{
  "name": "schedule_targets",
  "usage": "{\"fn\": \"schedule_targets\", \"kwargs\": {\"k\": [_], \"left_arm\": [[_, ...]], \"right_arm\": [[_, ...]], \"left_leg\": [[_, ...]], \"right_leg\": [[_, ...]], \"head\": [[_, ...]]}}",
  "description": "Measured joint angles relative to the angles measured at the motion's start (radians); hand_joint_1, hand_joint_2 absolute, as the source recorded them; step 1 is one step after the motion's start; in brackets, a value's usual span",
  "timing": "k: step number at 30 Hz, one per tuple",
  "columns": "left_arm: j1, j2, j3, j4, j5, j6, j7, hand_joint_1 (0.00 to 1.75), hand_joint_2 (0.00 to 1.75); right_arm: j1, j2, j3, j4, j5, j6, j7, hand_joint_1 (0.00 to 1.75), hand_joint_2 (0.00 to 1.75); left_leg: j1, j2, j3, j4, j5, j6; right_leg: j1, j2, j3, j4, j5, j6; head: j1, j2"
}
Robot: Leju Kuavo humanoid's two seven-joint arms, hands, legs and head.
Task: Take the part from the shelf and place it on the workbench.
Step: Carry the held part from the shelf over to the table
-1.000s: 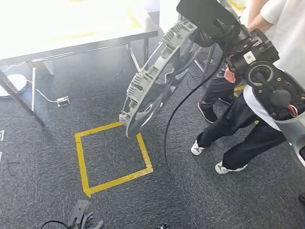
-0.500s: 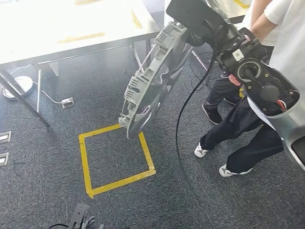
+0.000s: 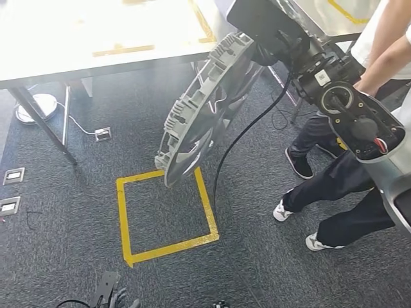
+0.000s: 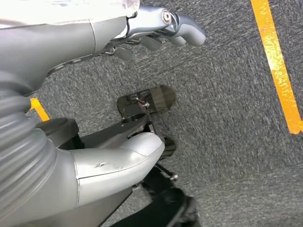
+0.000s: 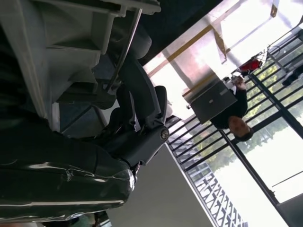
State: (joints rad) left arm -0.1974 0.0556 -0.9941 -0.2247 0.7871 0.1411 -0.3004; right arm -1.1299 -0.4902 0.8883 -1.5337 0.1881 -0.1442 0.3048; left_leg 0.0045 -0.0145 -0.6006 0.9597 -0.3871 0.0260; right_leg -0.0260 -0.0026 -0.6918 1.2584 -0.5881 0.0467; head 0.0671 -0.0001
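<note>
One large grey ribbed plastic part [image 3: 206, 109], ring-shaped with moulded fins along its rim, hangs tilted in the air in the head view, its lower edge over the far side of a square of yellow tape [image 3: 164, 215] on the dark grey carpet [image 3: 58, 250]. The right hand [image 3: 281, 42] holds the part by its upper end; in the right wrist view its dark fingers [image 5: 143, 104] are wrapped against the pale ribbed moulding. A black cable [image 3: 242, 135] loops down from the right arm beside the part. The white-topped metal-legged workbench [image 3: 97, 38] stands beyond the tape square, and the part is not on it.

The left hand [image 4: 157, 33] hangs low over the carpet in the left wrist view, holding nothing, its fingers loosely apart.

A person in a white shirt and dark trousers [image 3: 349, 186] stands just to the right of the right arm, white shoes on the carpet. Silver floor sockets [image 3: 13, 175] sit in the carpet at the left.
</note>
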Motion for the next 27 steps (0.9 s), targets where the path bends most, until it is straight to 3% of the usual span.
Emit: {"fn": "schedule_targets", "kwargs": {"k": [1, 3, 5, 7, 10, 11, 13, 14, 15, 16, 18, 20, 21, 24, 26, 27], "left_arm": [[0.0, -0.001, 0.0, 0.0, 0.0, 0.0, 0.0, 0.0, 1.75], [0.0, -0.002, 0.0, 0.0, 0.0, 0.0, 0.0, 0.0, 1.75], [0.0, -0.004, 0.0, 0.0, 0.0, 0.001, 0.0, 0.0, 1.75], [0.001, -0.005, 0.0, 0.0, 0.0, 0.002, 0.001, 0.0, 1.75], [0.001, -0.004, 0.0, 0.0, -0.001, 0.003, 0.003, 0.0, 1.75], [0.0, -0.003, 0.0, 0.0, -0.001, 0.003, 0.003, 0.0, 1.75], [0.002, -0.004, 0.0, 0.0, -0.001, 0.004, 0.003, 0.0, 1.75], [0.003, -0.004, 0.0, 0.0, -0.001, 0.004, 0.003, 0.0, 1.75], [0.004, -0.004, 0.0, 0.0, -0.001, 0.004, 0.003, 0.0, 1.75], [0.005, -0.003, 0.0, 0.0, -0.001, 0.004, 0.003, 0.0, 1.75], [0.005, -0.002, 0.0, 0.0, -0.002, 0.004, 0.004, 0.0, 1.75], [0.003, -0.002, 0.0, 0.0, -0.002, 0.004, 0.004, 0.0, 1.75], [0.003, -0.002, 0.0, 0.0, -0.002, 0.004, 0.004, 0.0, 1.75], [0.002, -0.001, 0.0, 0.0, -0.003, 0.004, 0.004, 0.0, 1.75], [0.0, -0.001, 0.0, 0.0, -0.003, 0.004, 0.003, 0.0, 1.75], [-0.001, -0.001, 0.0, 0.0, -0.003, 0.004, 0.003, 0.0, 1.75]], "right_arm": [[0.001, 0.0, 0.0, 0.001, 0.0, 0.0, 0.0, 1.75, 1.75], [0.0, 0.0, -0.001, 0.003, 0.0, 0.0, 0.0, 1.75, 1.75], [-0.003, 0.0, -0.001, 0.004, 0.0, -0.001, -0.001, 1.75, 1.75], [-0.005, 0.0, -0.001, 0.005, 0.0, -0.003, -0.002, 1.75, 1.75], [-0.005, 0.003, -0.002, 0.006, 0.0, -0.005, -0.003, 1.75, 1.75], [-0.006, 0.004, -0.002, 0.006, 0.0, -0.005, -0.004, 1.75, 1.75], [-0.007, 0.006, 0.0, 0.007, 0.0, -0.006, -0.005, 1.75, 1.75], [-0.006, 0.006, 0.001, 0.008, 0.0, -0.006, -0.005, 1.75, 1.75], [-0.005, 0.007, 0.002, 0.009, 0.0, -0.006, -0.006, 1.75, 1.75], [-0.004, 0.008, 0.002, 0.009, 0.0, -0.006, -0.006, 1.75, 1.75], [-0.003, 0.008, 0.003, 0.009, 0.001, -0.006, -0.006, 1.75, 1.75], [-0.005, 0.008, 0.002, 0.01, 0.002, -0.006, -0.006, 1.75, 1.75], [-0.007, 0.008, 0.002, 0.011, 0.002, -0.006, -0.006, 1.75, 1.75], [-0.008, 0.009, 0.001, 0.012, 0.003, -0.006, -0.007, 1.75, 1.75], [-0.009, 0.009, 0.0, 0.012, 0.003, -0.006, -0.008, 1.75, 1.75], [-0.01, 0.009, -0.001, 0.012, 0.003, -0.006, -0.008, 1.75, 1.75]], "left_leg": [[-0.002, -0.003, 0.007, 0.0, -0.005, 0.0], [-0.004, -0.008, 0.022, 0.001, -0.015, -0.003], [-0.007, -0.011, 0.027, 0.003, -0.023, -0.009], [-0.008, -0.012, 0.027, 0.002, -0.026, -0.017], [-0.009, -0.007, 0.019, 0.031, -0.049, -0.034], [-0.007, -0.004, -0.004, 0.079, -0.073, -0.04], [-0.001, -0.001, -0.081, 0.22, -0.126, -0.051], [0.002, 0.0, -0.116, 0.275, -0.138, -0.055], [0.004, 0.003, -0.133, 0.293, -0.13, -0.057], [0.006, 0.006, -0.13, 0.27, -0.103, -0.058], [0.006, 0.03, -0.072, 0.131, -0.02, -0.056], [-0.002, 0.057, -0.024, 0.023, 0.019, -0.044], [-0.006, 0.062, -0.017, 0.007, 0.017, -0.036], [-0.006, 0.039, -0.015, 0.001, 0.012, -0.016], [-0.002, 0.021, -0.007, -0.005, 0.012, -0.005], [-0.002, 0.012, -0.004, -0.006, 0.01, -0.001]], "right_leg": [[0.001, 0.0, 0.003, -0.032, 0.036, -0.004], [0.008, 0.001, 0.051, -0.172, 0.13, -0.018], [0.016, 0.001, 0.093, -0.276, 0.173, -0.029], [0.02, 0.001, 0.104, -0.3, 0.168, -0.035], [0.009, -0.005, 0.122, -0.316, 0.168, -0.044], [0.005, -0.009, 0.128, -0.32, 0.167, -0.047], [0.005, -0.016, 0.133, -0.321, 0.162, -0.052], [0.005, -0.019, 0.135, -0.32, 0.159, -0.053], [0.005, -0.023, 0.138, -0.319, 0.155, -0.052], [0.005, -0.026, 0.143, -0.318, 0.15, -0.05], [0.005, -0.037, 0.158, -0.316, 0.136, -0.043], [0.01, -0.046, 0.168, -0.312, 0.123, -0.033], [0.013, -0.051, 0.17, -0.312, 0.12, -0.028], [0.013, -0.061, 0.173, -0.308, 0.105, -0.014], [0.009, -0.038, 0.145, -0.242, 0.065, -0.009], [0.007, -0.021, 0.113, -0.175, 0.035, -0.008]], "head": [[0.003, 0.0], [0.008, 0.0], [0.007, 0.0], [0.004, 0.0], [-0.004, 0.0], [-0.011, 0.0], [-0.025, 0.0], [-0.027, 0.0], [-0.029, 0.0], [-0.031, 0.0], [-0.034, 0.0], [-0.038, 0.0], [-0.038, 0.0], [-0.032, 0.0], [-0.026, 0.0], [-0.019, 0.0]]}}
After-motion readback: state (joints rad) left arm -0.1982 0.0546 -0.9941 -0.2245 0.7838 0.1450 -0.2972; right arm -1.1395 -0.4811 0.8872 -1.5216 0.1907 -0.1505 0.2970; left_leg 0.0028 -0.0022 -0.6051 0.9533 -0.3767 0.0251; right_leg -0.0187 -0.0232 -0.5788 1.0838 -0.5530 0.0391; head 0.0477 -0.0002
